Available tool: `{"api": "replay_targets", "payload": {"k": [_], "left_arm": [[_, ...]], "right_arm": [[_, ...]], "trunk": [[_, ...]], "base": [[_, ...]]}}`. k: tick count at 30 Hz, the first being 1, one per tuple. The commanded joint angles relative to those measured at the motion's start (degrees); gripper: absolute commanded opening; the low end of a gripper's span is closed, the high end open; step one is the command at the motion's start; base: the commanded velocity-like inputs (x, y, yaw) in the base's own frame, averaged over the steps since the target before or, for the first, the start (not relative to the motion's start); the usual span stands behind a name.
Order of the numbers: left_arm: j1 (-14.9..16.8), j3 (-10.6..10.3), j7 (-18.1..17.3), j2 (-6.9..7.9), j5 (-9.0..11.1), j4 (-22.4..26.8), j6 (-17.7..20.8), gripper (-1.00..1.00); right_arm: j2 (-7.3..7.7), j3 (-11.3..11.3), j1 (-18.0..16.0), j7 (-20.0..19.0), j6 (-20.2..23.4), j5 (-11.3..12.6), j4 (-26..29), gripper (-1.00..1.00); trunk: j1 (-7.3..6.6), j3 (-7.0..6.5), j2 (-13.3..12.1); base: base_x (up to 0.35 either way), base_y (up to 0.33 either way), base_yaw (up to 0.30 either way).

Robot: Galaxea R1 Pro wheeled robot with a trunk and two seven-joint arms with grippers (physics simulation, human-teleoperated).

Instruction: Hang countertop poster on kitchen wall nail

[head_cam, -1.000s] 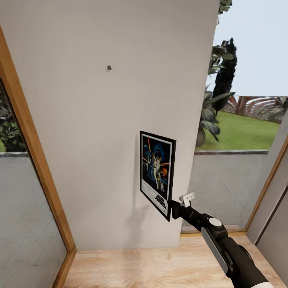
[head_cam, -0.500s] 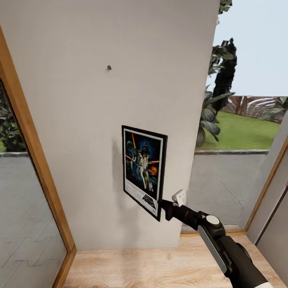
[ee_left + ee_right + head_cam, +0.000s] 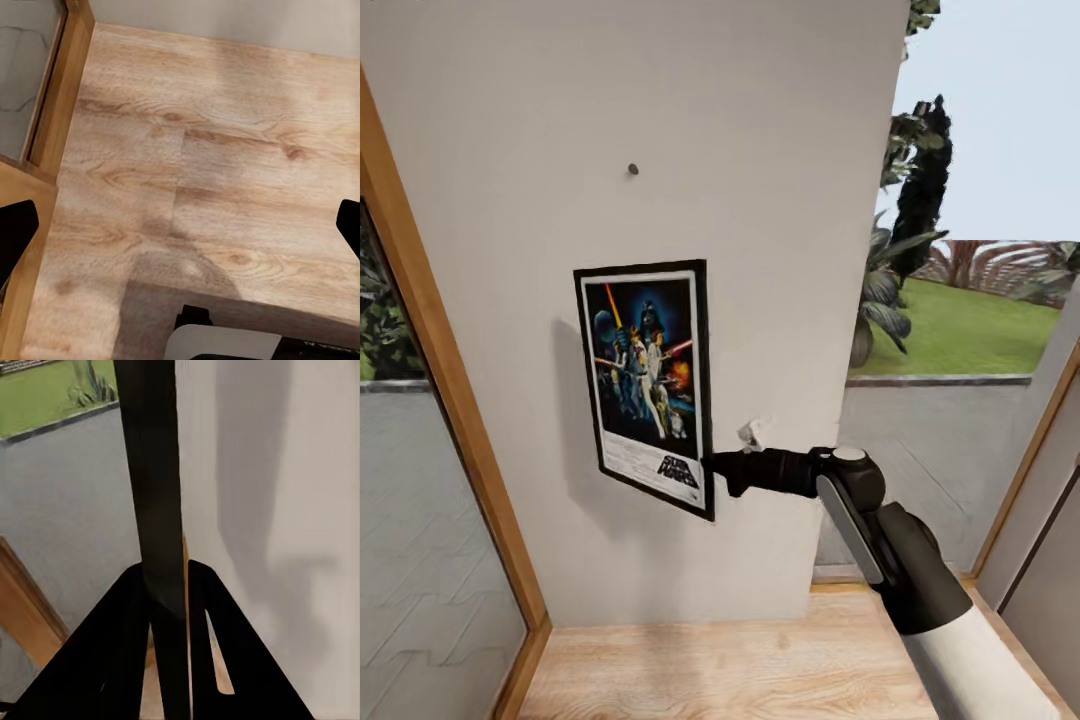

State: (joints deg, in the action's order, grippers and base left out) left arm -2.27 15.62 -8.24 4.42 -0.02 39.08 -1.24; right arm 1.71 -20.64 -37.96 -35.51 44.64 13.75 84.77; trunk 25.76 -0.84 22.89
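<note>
Wall takes up most of the head view, a plain pale grey panel between a wooden window frame and the open view onto the garden, with the wooden floor at its foot. Against that wall hangs the poster, upright and nearly face-on, its long axis running up and down with the title at the bottom. It is not resting on anything: the right claw grips its lower right edge, clenched on the frame, as the right wrist view confirms, where the dark edge of the poster runs straight between the two black fingers. The left claw points at the bare floor, its tips wide apart, released and holding nothing.

Smallest of all, the wall nail sits well above the poster's top edge and almost directly over its middle. Judging from that, the coming move is chiefly a straight lift by the right arm.
</note>
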Motion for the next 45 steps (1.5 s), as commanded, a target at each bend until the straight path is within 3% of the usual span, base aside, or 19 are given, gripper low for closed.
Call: {"api": "replay_targets", "payload": {"k": [1, 3, 4, 5, 7, 9, 10, 13, 16, 20, 26, 39, 45], "left_arm": [[-0.02, 0.2, -0.39, -0.03, 0.01, 0.03, -0.08, 1.0], [-0.02, 0.2, -0.4, -0.03, 0.01, 0.03, -0.08, 1.0], [-0.02, 0.2, -0.4, -0.03, 0.01, 0.03, -0.08, 1.0], [-0.02, 0.2, -0.41, -0.03, 0.01, 0.03, -0.08, 1.0], [-0.02, 0.2, -0.43, -0.03, 0.01, 0.03, -0.08, 1.0], [-0.02, 0.2, -0.42, -0.03, 0.01, 0.03, -0.08, 1.0], [-0.02, 0.2, -0.41, -0.03, 0.02, 0.03, -0.08, 1.0], [-0.02, 0.2, -0.39, -0.03, 0.02, 0.03, -0.08, 1.0], [-0.02, 0.2, -0.38, -0.03, 0.02, 0.02, -0.08, 1.0], [-0.02, 0.2, -0.4, -0.03, 0.02, 0.03, -0.08, 1.0], [-0.02, 0.2, -0.41, -0.03, 0.02, 0.03, -0.08, 1.0], [-0.02, 0.2, -0.38, -0.03, 0.02, 0.03, -0.08, 1.0], [-0.02, 0.2, -0.37, -0.03, 0.02, 0.03, -0.08, 1.0]], "right_arm": [[-0.81, -0.24, -3.79, -2.25, 3.8, 0.22, -0.04, -1.0], [-1.36, -0.32, -6.51, -3.98, 6.37, 0.22, -0.12, -1.0], [-2.07, -0.35, -11.39, -6.9, 9.26, 0.19, -0.7, -1.0], [-2.23, -0.32, -13.08, -8.05, 9.89, 0.18, -1.08, -1.0], [-2.52, 0.04, -21.56, -15.83, 11.88, 0.15, -5.43, -1.0], [-2.46, 0.9, -24.33, -19.27, 12.19, 0.14, -7.55, -1.0], [-2.41, 4.16, -26.43, -23.24, 12.35, 0.14, -9.96, -1.0], [-2.25, 5.76, -28.77, -26.44, 12.39, 0.14, -11.37, -1.0], [-2.2, 5.98, -29.38, -26.88, 12.37, 0.14, -11.53, -1.0], [-2.16, 10.17, -29.8, -27.2, 12.32, 1.28, -12.94, -1.0], [-2.15, 11.9, -29.88, -27.24, 12.32, 2.79, -14.66, -1.0], [-2.15, 11.77, -29.89, -27.31, 12.39, 3.04, -14.66, -1.0], [-2.15, 9.46, -29.89, -27.33, 12.4, 3.01, -14.35, -1.0]], "trunk": [[0.02, 0.01, 0.03], [0.02, 0.01, 0.03], [0.02, 0.01, 0.03], [0.02, 0.01, 0.03], [0.02, 0.01, 0.03], [0.02, 0.01, 0.03], [0.02, 0.01, 0.03], [0.02, 0.01, 0.03], [0.02, 0.01, 0.03], [0.02, 0.01, 0.03], [0.02, 0.01, 0.03], [0.02, 0.01, 0.03], [0.02, 0.01, 0.03]], "base": [[0.0, 0.0, 0.0], [0.0, 0.0, 0.0], [0.0, 0.0, 0.0], [0.0, 0.0, 0.0], [0.0, 0.0, 0.0], [0.0, 0.0, 0.0], [0.0, 0.0, 0.0], [0.0, 0.0, 0.0], [0.0, 0.0, 0.0], [0.0, 0.0, 0.0], [0.0, 0.0, 0.0], [0.0, 0.0, 0.0], [0.0, 0.0, 0.0]]}}
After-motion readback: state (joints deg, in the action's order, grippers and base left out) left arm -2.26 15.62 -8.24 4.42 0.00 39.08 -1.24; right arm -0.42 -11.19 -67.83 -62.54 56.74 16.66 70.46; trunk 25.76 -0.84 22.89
